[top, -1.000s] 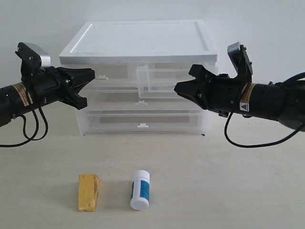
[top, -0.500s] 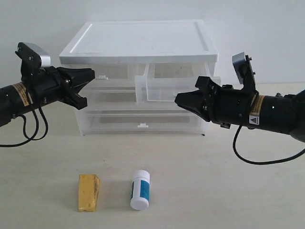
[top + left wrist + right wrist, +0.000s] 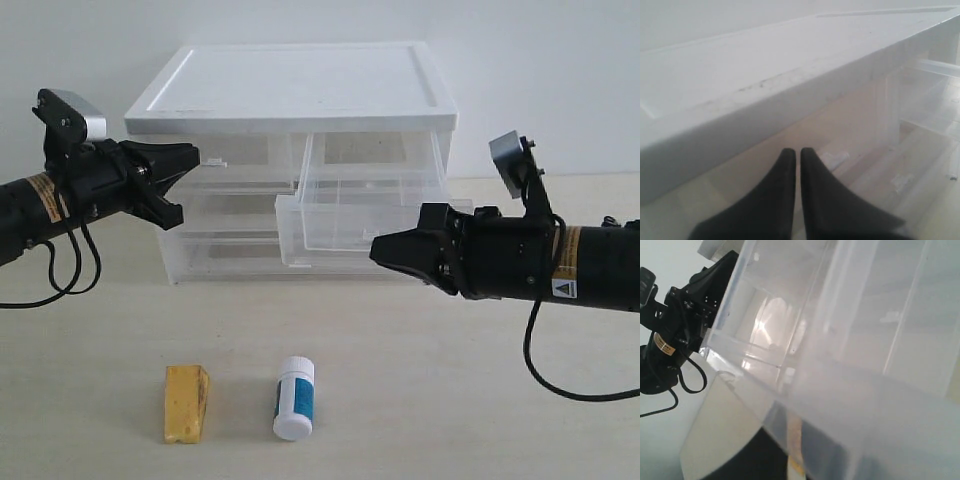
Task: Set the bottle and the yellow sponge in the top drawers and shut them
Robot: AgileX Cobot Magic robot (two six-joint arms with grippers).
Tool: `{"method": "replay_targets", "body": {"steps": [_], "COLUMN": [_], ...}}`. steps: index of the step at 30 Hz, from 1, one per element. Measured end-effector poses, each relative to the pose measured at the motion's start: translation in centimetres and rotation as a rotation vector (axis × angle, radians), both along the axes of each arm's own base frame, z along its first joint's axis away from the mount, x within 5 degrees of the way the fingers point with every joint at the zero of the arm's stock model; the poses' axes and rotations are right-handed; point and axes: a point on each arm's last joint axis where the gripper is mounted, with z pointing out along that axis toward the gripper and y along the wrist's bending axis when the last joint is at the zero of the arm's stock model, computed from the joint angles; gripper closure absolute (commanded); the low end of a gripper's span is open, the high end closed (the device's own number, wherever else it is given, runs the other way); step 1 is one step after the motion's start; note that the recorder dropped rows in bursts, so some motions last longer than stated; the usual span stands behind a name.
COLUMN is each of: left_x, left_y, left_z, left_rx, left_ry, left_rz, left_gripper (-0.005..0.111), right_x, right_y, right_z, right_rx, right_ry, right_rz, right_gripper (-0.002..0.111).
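Two items lie nearest on the pale tabletop [image 3: 460, 400]: the yellow sponge [image 3: 187, 403] and, just beside it to the right and not touching, the bottle [image 3: 295, 397], lying with its white cap away from the viewer.

Behind them:
- **Right gripper [image 3: 376, 249]:** the tip is at the middle of the front of the right top drawer [image 3: 350, 215], which stands drawn well out. The translucent wall covers the fingers in the wrist view, so the grip cannot be told.
- **Left gripper [image 3: 193, 156]:** the fingers [image 3: 785, 170] are pressed together, clasping no object, close to the left top drawer [image 3: 245, 152], which sits flush.

Rearmost is the white-topped cabinet [image 3: 300, 85].
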Motion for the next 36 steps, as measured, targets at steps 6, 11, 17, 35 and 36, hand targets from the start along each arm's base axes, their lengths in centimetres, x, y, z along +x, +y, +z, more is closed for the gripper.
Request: {"method": "replay_targets", "body": {"steps": [6,11,17,35,36], "left_x": [0.0,0.0,0.0,0.0,0.0], "left_y": [0.0,0.0,0.0,0.0,0.0], "left_z": [0.0,0.0,0.0,0.0,0.0], "left_rx": [0.0,0.0,0.0,0.003,0.003], "left_ry": [0.0,0.0,0.0,0.003,0.003], "left_rz": [0.0,0.0,0.0,0.002,0.002], "left_gripper": [0.103,0.103,0.103,0.103,0.103], "right_x": [0.4,1.0,-0.1,-5.5,-5.7], "right_y": [-0.1,0.3,0.6,9.6,10.2], "right_z": [0.3,1.2,0.4,-2.9,-2.7], "right_rx": [-0.001,-0.01,-0.075,-0.675,-0.694], "right_ry": [-0.059,-0.061,0.008,-0.094,-0.117], "right_rz": [-0.03,0.027,0.141,0.249,0.235], "right_gripper": [0.054,0.05,0.05,0.05,0.05]}}
